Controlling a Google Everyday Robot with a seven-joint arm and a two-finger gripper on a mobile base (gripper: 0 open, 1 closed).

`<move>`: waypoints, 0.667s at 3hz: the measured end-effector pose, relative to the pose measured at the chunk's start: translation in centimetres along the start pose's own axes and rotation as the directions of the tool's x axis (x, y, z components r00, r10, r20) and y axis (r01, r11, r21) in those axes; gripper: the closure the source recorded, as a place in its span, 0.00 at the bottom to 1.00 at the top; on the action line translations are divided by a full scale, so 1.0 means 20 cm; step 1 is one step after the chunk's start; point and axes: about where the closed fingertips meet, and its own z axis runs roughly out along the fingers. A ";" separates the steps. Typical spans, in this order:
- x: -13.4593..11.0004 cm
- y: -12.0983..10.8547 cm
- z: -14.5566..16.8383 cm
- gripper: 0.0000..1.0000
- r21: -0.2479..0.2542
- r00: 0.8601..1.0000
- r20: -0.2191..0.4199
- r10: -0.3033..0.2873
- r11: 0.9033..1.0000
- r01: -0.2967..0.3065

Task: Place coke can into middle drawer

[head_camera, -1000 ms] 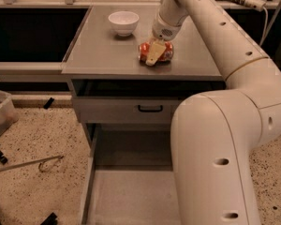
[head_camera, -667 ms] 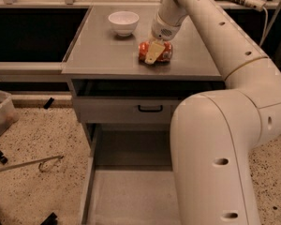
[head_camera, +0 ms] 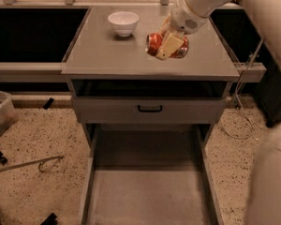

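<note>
Change: coke can (head_camera: 154, 43) is now higher and further right than a second ago. It appears lifted off the countertop (head_camera: 98, 55), lying sideways in the gripper (head_camera: 168, 47), which pinches it across the body. Lift looks done; the carry to the middle drawer (head_camera: 150, 196) comes next (pulled open, floor bare, below and forward). White bowl (head_camera: 123, 22) sits left of the can, unmoved. In the way: counter edge and drawer front (head_camera: 187, 110), both to clear on descent.
</note>
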 end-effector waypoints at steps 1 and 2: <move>-0.10 0.28 -0.23 1.00 0.024 0.992 0.122 -0.035 0.999 0.033; 0.06 0.64 -0.20 1.00 -0.080 0.985 0.170 -0.031 0.996 0.046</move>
